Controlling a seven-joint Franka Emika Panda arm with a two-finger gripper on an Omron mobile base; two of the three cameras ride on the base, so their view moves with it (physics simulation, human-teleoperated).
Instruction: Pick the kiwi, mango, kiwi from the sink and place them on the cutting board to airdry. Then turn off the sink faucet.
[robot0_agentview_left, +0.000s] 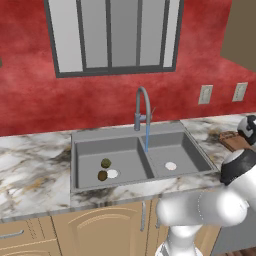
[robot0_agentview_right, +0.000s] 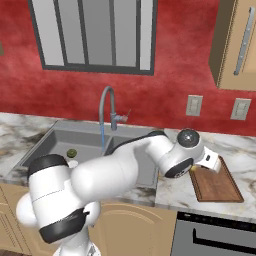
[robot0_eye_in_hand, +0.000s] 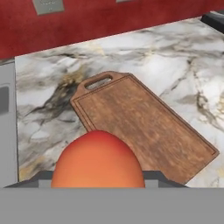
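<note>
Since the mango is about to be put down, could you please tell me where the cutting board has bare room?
The whole cutting board is bare, from its handle slot near the wall to its far corner. The mango, held in the claw, hangs over the board's near edge. Marble counter borders it. The two kiwis crowd the left basin's drain in the sink.
</note>
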